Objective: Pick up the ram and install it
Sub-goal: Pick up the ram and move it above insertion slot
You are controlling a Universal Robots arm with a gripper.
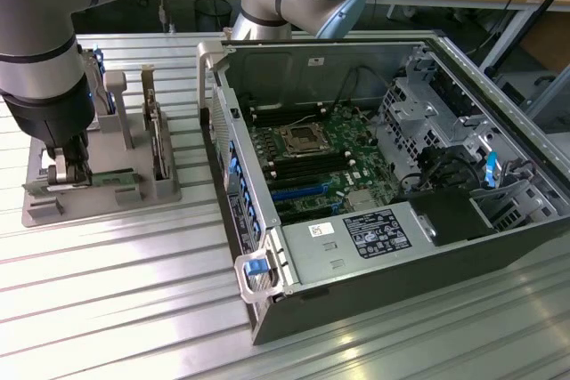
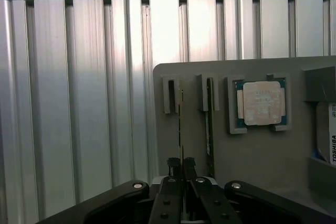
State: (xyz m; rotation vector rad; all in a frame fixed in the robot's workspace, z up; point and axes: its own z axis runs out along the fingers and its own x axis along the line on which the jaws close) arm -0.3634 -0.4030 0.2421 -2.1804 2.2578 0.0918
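Grasp stage: ram [image 2: 181, 124] pinched just above the grey holder [image 2: 262, 156]
Exterior view: end effector [image 1: 67, 169] down at the grey holder [image 1: 44, 211], well apart from the computer case [image 1: 374, 295]. Wrist view: nearly closed on the edge-on ram; it is already lifted clear of its slots.

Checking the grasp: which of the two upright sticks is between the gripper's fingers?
The ram farther from the processor chip; the gripper clamps it, the other stick stands free.

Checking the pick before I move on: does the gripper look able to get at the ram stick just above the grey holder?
Likely yes: the gripper is down at the grey holder, fingers closed on the thin edge of the ram stick. Nothing lies between; the second stick stands apart.
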